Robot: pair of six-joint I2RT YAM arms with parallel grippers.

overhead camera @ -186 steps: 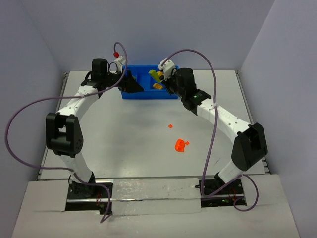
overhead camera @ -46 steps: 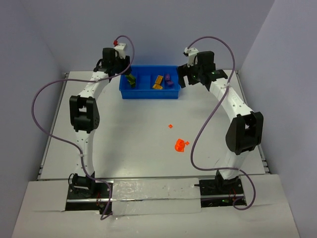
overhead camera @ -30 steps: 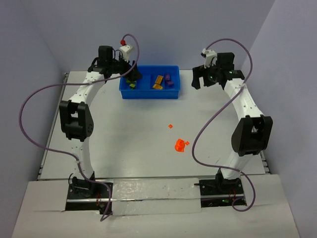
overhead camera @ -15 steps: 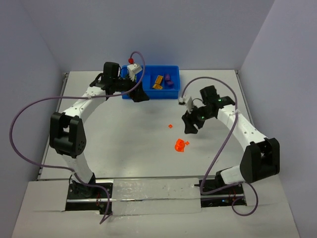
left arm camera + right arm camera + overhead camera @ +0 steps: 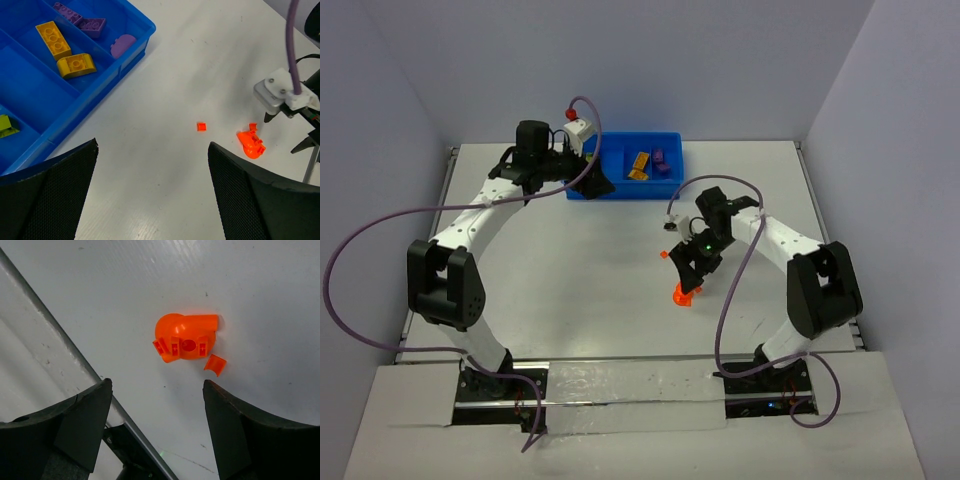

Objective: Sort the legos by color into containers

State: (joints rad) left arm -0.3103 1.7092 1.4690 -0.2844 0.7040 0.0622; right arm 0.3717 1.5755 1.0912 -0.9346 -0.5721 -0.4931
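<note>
Right gripper (image 5: 156, 385) spread wide, nothing held, over orange piece (image 5: 186, 337) on table (image 5: 250, 290). Wrist cam shows chip (image 5: 215, 364) just beside it; overhead shows that too. Left gripper (image 5: 152, 150) wide, near bin (image 5: 131, 54) holding yellow bricks (image 5: 52, 40), purple bricks (image 5: 92, 24), green brick (image 5: 7, 125).

The bin (image 5: 630, 191) sits far back on the bench (image 5: 550, 280), near the middle, with bricks (image 5: 54, 40) lying in three of its compartments. Nearer and right of centre lies a curved piece (image 5: 186, 337), directly under the right hand (image 5: 688, 277) — a chip (image 5: 215, 364) just beside it, a tiny brick (image 5: 201, 126) apart, toward the bin.
</note>
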